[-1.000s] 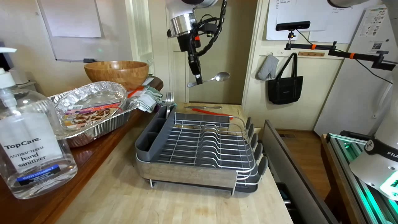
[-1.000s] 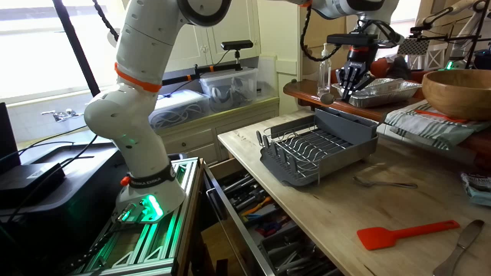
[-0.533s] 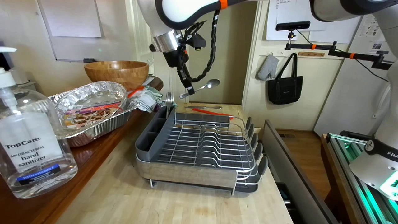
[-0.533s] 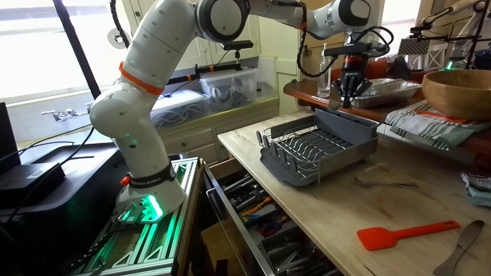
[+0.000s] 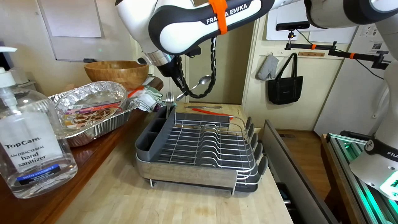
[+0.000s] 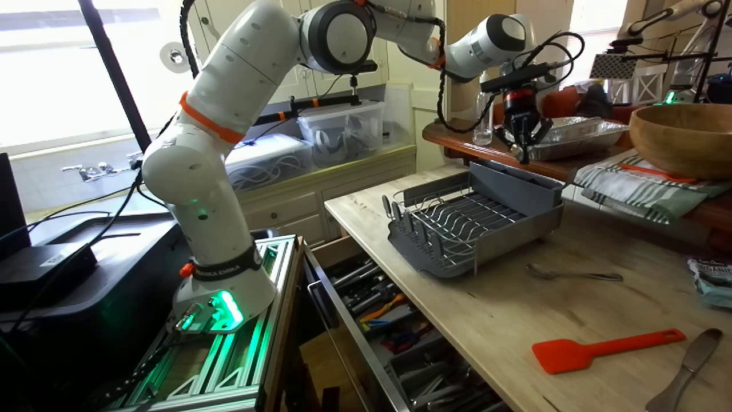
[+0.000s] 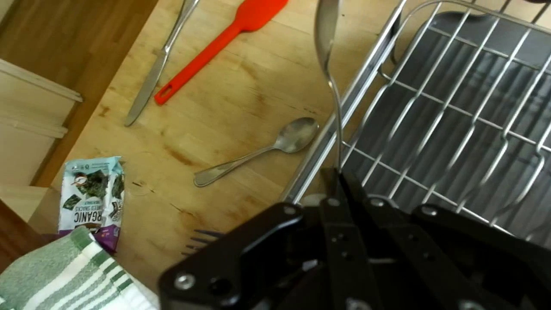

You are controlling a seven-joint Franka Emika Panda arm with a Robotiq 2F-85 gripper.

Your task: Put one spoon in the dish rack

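A silver spoon (image 7: pixel 328 36) is pinched by its handle in my gripper (image 7: pixel 338 173), whose fingers are shut on it. In an exterior view the held spoon (image 5: pixel 203 80) slants, bowl end up, and a cable loop partly covers the fingers. Beneath stands the dish rack (image 5: pixel 186 171), silver wire in a dark grey tray, with a cutlery holder (image 5: pixel 144 154) along one side. My gripper (image 6: pixel 522 155) hangs above the rack, near that holder, apart from it. Another spoon (image 7: pixel 297 134) lies on the table beside the rack.
Forks (image 5: pixel 169 99) stand in the holder's far compartment. A red spatula (image 6: pixel 606 346), a knife (image 6: pixel 686 372) and a snack bag (image 7: pixel 92 193) lie on the table. Nearby are a foil pan (image 6: pixel 577 146), a wooden bowl (image 6: pixel 683 143) and an open drawer (image 6: pixel 394 343).
My gripper has come lower and closer to the cutlery holder, carrying the spoon. The wrist has turned, so the spoon slants more steeply in an exterior view. The rack has not moved.
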